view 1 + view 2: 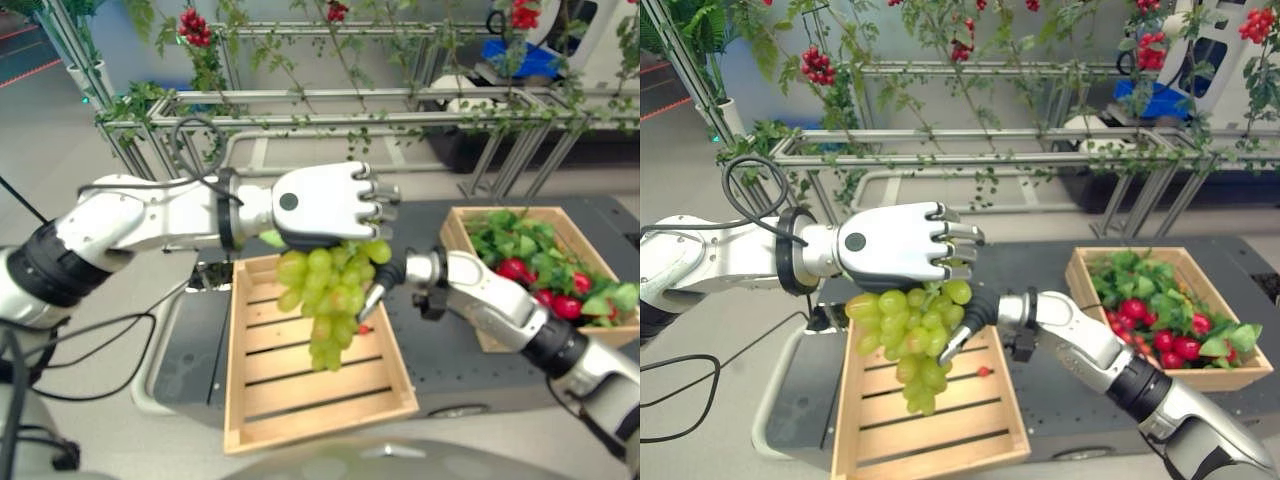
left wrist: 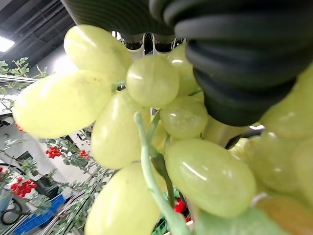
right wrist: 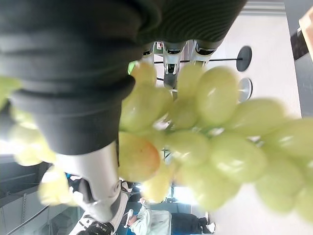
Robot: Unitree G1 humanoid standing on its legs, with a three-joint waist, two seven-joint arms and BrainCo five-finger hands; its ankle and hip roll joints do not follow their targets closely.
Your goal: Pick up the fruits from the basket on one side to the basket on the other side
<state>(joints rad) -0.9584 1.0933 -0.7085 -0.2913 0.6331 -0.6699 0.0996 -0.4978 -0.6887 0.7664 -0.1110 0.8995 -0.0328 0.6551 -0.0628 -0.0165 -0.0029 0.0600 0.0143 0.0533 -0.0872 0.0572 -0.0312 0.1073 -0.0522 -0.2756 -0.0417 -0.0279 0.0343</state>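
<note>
At centre frame in the left eye view, the left hand (image 1: 325,203) was curled over the top of a bunch of green grapes (image 1: 330,300), gripping it from above so that the cluster hung freely below the palm. The bunch was suspended over the slatted wooden crate (image 1: 250,400) at lower centre, clear of its floor, a position that suggests the fruit was being held out for the right hand to take. A small red fruit (image 1: 363,328) lay on the slats just beside the hanging grapes. The right hand (image 1: 385,278) reached in from the lower right, its fingers against the side of the bunch; in the right wrist view they lay among the grapes, but whether they gripped the cluster or not could not be told. At right, well apart from the crate, the second basket (image 1: 455,232) held red fruits (image 1: 514,269) and green leaves (image 1: 520,238), though whether it was the source or the destination could not be told. Both containers rested on a dark platform (image 1: 430,360).
</note>
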